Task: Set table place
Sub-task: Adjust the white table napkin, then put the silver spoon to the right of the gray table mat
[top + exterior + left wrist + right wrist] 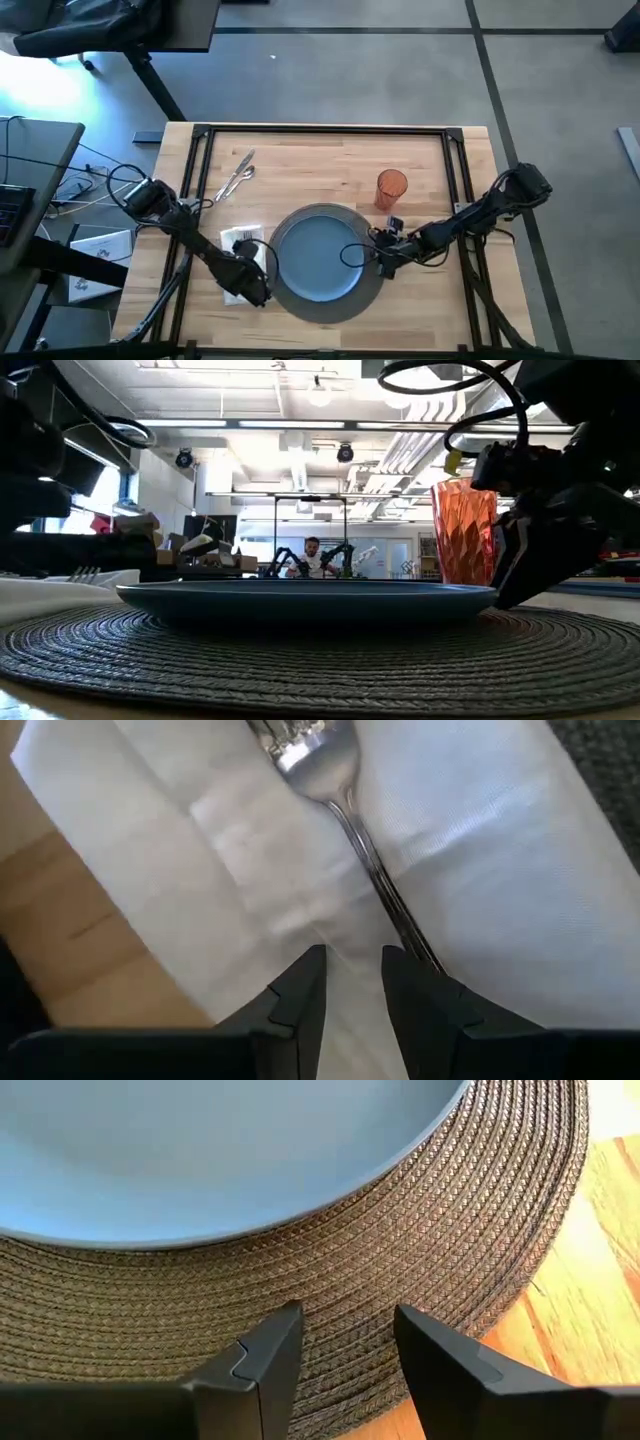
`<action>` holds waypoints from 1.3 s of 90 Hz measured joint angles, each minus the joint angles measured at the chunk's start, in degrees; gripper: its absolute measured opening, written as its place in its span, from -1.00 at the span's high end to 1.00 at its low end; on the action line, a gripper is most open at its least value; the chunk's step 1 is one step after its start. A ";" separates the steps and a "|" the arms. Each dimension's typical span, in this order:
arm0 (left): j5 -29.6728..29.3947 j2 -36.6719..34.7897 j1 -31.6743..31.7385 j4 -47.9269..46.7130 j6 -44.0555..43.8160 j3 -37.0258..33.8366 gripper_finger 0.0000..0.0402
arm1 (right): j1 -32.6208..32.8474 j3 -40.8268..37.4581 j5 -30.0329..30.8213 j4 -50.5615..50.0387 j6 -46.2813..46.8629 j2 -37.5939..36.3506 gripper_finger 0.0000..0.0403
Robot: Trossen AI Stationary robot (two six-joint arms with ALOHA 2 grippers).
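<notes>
Woven grey placemat [372,292], floppy and best pinched at its bare right rim, lies beneath the blue plate [318,252]; right gripper [345,1355] hovers open, left gripper [352,988] parted over fork [335,780] on napkin [480,870].

placemat [320,655] under blue plate [310,600] | my right gripper [545,565] at plate's rim, just above mat | orange cup [463,532] just behind my gripper | fork tines [85,573] left of plate | person [312,558] far off
</notes>
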 joint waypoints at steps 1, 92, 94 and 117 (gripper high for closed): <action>0.06 -0.01 -0.06 -0.16 0.03 -0.10 0.57 | 0.00 0.00 0.00 0.00 0.00 -0.01 0.26; -8.69 -3.23 3.58 -20.55 7.48 13.16 0.57 | -0.06 0.45 0.05 -0.04 -1.82 0.03 0.26; -9.90 -4.35 4.35 -21.33 7.58 13.54 0.57 | -0.14 0.58 -0.11 0.01 -2.25 0.04 0.26; -17.56 -21.33 20.78 -21.71 26.38 7.65 0.35 | -0.17 1.36 -0.44 0.85 -2.75 0.04 0.26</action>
